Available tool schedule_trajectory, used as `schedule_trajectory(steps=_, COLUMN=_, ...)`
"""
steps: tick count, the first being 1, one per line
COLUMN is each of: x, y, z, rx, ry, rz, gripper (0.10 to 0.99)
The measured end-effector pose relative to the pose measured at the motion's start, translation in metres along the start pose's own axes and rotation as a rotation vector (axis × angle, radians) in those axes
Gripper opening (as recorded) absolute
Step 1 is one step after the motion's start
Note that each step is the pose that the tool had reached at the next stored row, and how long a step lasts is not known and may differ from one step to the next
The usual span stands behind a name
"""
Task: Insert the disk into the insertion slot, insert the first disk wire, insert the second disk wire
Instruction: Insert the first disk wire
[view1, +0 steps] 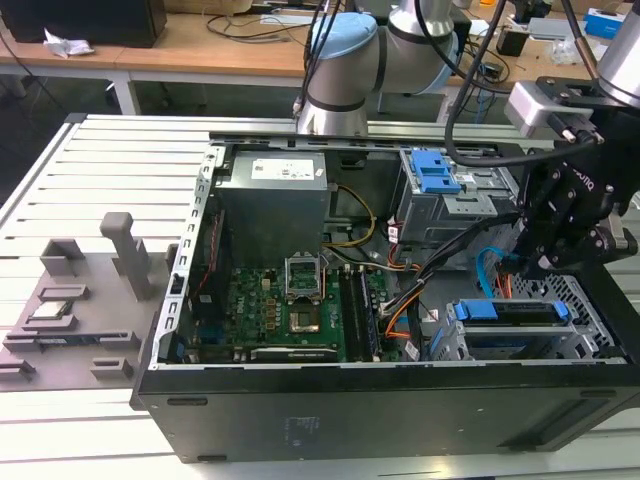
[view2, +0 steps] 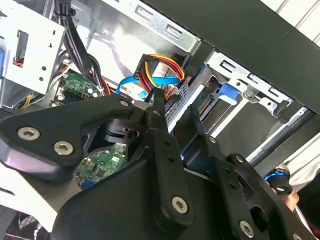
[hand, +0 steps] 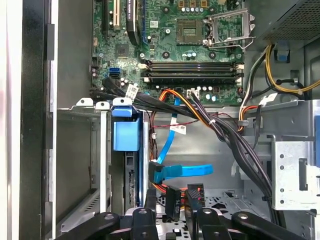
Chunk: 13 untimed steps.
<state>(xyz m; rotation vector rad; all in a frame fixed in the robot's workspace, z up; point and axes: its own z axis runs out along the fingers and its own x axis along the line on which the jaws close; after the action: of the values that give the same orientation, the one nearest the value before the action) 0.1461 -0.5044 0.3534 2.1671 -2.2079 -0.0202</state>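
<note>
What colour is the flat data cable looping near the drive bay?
Light blue. The second disk wire shows best in the first wrist view.

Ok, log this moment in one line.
disk: in insertion slot | gripper: at first disk wire, connector end | second disk wire: looped near gripper

No legible text (label (view1: 275, 170) apparently too small)

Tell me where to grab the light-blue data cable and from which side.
Take the light-blue data cable at its stiff plug, probably; the flat ribbon loops and would flex. Come in through the case's open side, pincer across the plug's broad faces.
</note>
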Motion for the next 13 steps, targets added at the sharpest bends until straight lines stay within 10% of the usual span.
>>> schedule_trajectory(steps=9, x=0.0, y=0.0, z=0.0001, rx=0.0, ry=0.0002, rz=0.0, gripper=0.169)
schedule_trajectory(steps=13, x=0.016, y=-0.0003, z=0.0008, rx=0.0, ry=0.0002, rz=0.0, gripper=0.169)
